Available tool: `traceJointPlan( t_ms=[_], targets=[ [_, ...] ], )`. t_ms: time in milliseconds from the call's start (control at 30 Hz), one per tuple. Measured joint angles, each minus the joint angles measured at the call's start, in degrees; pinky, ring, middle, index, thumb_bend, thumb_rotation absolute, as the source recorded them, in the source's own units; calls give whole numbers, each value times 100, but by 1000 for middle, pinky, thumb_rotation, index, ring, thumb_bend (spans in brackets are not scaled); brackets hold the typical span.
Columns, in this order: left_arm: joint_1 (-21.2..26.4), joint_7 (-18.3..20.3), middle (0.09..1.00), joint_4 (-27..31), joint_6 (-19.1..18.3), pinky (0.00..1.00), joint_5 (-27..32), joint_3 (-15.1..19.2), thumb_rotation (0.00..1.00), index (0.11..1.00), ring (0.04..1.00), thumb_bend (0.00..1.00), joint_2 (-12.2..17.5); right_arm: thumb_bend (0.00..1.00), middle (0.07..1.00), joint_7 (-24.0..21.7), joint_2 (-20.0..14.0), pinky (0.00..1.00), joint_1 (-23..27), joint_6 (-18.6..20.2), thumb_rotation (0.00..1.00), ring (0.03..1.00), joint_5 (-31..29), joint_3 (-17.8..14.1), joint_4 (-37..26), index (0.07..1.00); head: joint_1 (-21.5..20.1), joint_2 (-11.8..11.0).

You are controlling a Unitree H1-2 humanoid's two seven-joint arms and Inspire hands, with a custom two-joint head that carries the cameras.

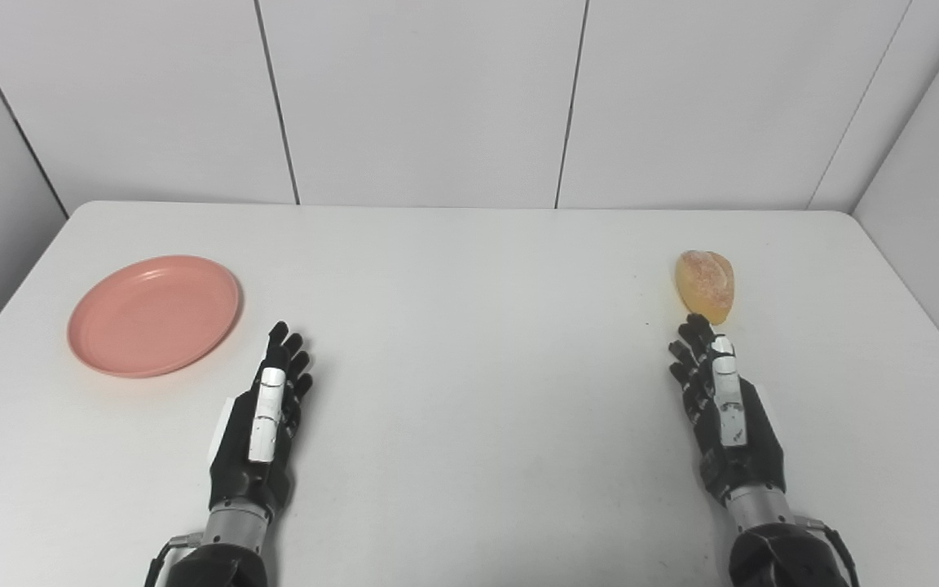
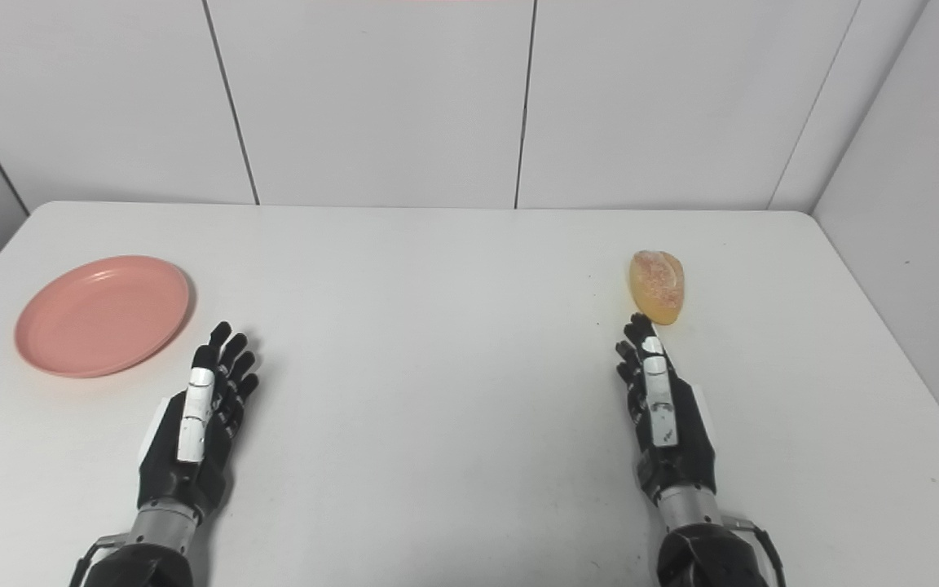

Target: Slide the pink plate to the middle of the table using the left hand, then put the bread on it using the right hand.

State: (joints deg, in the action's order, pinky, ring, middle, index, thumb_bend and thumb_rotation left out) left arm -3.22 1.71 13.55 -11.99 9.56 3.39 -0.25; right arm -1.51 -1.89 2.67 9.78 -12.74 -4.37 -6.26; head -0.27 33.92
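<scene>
Counter [image 1: 469, 342] is white, rounded far corners, white wall panels right behind its far edge and along both sides. We see a wide bare stretch across the middle, from near edge to far edge, with nothing between the two arms.

Pink plate [image 1: 154, 315] sits flat at far left, close to the counter's left edge. Bread [image 1: 706, 285] lies at far right, well apart from the plate and set in from the right edge.

Left robot hand [image 1: 262, 420] is near left, low over the counter, fingers extended and slightly apart, holding nothing. Its fingertips point far, just right of the plate's near-right rim, not touching it.

Right robot hand [image 1: 722, 408] is near right, fingers likewise straight and slightly apart, empty. Its fingertips reach up to the bread's near end; we can't tell whether they touch it or stop just short.

Both arms enter from the near edge, well apart from each other.
</scene>
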Motion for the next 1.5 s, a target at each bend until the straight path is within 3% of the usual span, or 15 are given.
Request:
traceJointPlan(
  t_ms=[300, 400, 800, 1133, 1500],
  targets=[
    [8, -139, 998, -36, 53, 1000, -234, -158, 900, 1000, 1000, 819, -71, 789, 971, -115, -156, 996, 2, -1, 951, 962, -85, -64, 44, 954, 554, -149],
    [12, -190, 993, -116, 176, 1000, -372, -266, 910, 1000, 1000, 820, -133, 782, 971, -244, -257, 1000, 27, -58, 942, 965, -201, -147, 167, 952, 922, -333],
    [31, -397, 994, -436, 556, 1000, -731, -487, 915, 1000, 1000, 795, -440, 745, 987, -624, -458, 1000, 86, -288, 950, 976, -433, -357, 480, 975, 1441, -615],
    [52, -427, 994, -656, 867, 1000, -753, -501, 901, 1000, 1000, 764, -461, 740, 986, -677, -488, 1000, 145, -461, 954, 972, -443, -402, 671, 977, 1486, -905],
    [102, -426, 999, -795, 1019, 1000, -753, -527, 906, 1000, 1000, 752, -462, 724, 993, -678, -490, 1000, 171, -617, 968, 976, -401, -375, 753, 986, 1451, -923]
  ],
)
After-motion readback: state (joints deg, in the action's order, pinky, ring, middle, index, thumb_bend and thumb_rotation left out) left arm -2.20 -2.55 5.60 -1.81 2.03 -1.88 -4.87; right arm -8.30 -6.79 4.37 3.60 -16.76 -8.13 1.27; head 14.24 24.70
